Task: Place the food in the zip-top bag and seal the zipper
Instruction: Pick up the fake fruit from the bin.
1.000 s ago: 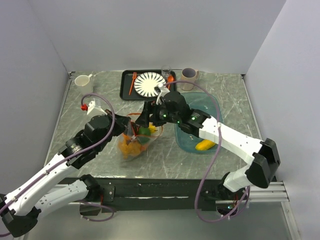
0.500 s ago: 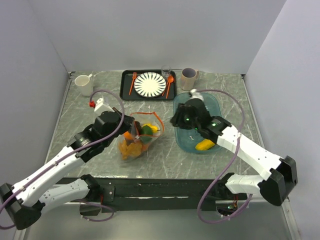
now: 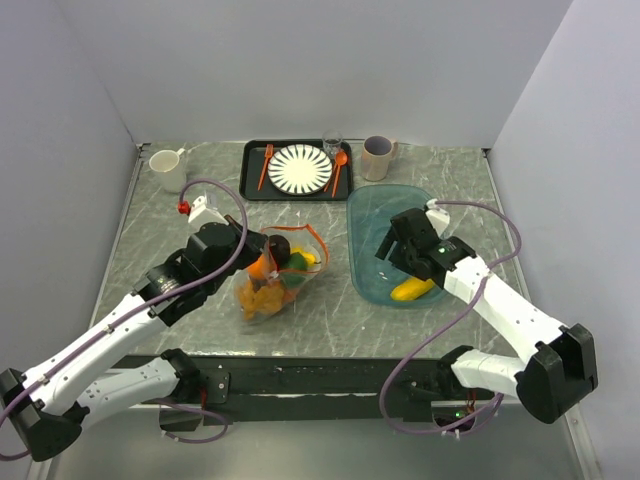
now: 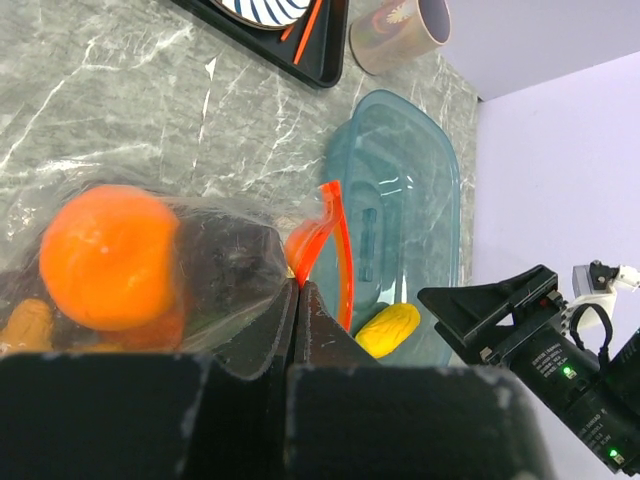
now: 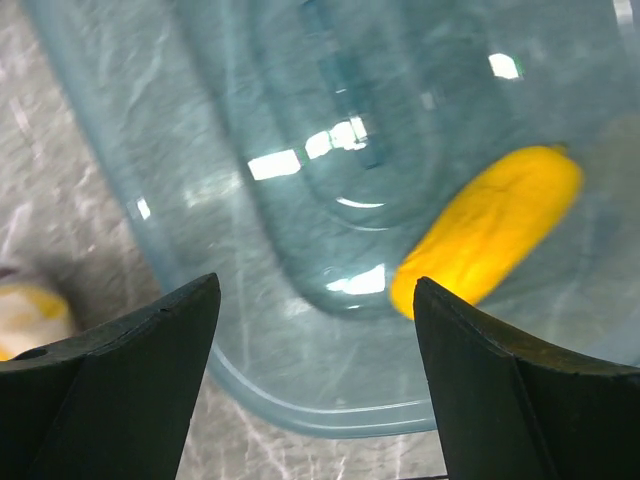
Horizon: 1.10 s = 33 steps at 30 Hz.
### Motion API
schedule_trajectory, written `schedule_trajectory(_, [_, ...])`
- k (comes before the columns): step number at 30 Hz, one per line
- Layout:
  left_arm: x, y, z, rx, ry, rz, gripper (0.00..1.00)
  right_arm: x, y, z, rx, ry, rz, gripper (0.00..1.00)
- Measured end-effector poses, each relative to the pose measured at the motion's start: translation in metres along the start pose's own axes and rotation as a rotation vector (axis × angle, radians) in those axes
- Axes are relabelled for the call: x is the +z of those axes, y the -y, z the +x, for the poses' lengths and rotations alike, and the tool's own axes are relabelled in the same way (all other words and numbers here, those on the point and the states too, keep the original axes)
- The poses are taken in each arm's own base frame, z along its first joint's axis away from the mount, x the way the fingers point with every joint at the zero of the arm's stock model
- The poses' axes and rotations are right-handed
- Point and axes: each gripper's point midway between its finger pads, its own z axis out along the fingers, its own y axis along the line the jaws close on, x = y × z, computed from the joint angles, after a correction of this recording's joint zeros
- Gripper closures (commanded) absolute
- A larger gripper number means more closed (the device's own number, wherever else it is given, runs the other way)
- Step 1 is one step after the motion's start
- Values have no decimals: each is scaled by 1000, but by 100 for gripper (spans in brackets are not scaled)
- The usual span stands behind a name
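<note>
The clear zip-top bag (image 3: 268,288) lies at the table's middle with an orange (image 4: 108,258), yellow, green and dark pieces inside. Its orange-red zipper (image 3: 314,243) curls open at the mouth and also shows in the left wrist view (image 4: 328,240). My left gripper (image 3: 276,250) is shut on the bag's edge beside the zipper, seen close up in the left wrist view (image 4: 297,287). A yellow piece (image 3: 412,290) lies in the teal tub (image 3: 372,205). My right gripper (image 3: 392,250) is open and empty above the tub, with the yellow piece (image 5: 490,225) just past its right finger.
A black tray (image 3: 250,175) at the back holds a striped plate (image 3: 300,168) and orange cutlery. A glass (image 3: 332,143) and a mug (image 3: 378,156) stand behind the tub. A white cup (image 3: 168,168) stands at the back left.
My right arm has drawn back from the bag's mouth to the right and now hangs over the tub. My left gripper has kept its hold on the bag.
</note>
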Motion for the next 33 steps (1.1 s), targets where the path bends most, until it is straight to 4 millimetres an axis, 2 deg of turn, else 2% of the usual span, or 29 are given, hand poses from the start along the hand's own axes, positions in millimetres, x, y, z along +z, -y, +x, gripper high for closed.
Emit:
schedule_trajectory(3, [-1,0,-1,-5,3,3,99,3,12,-2,11,2,52,16])
schedule_trajectory(8, [-5,1,-3,-10,8,12,99,17,29,7,-5,-46,143,16])
schedule_trajectory(21, [-4,-1,-1,-3,3,7,99,30,46,6,31,-69,213,17])
schedule_trajectory(27, [-2,-1,0,0,1,3,99,45,66,28,33,-150,275,17])
schedule_trajectory(33, [-2,-1,0,0,1,3,99,48,71,43,46,-188,274,19])
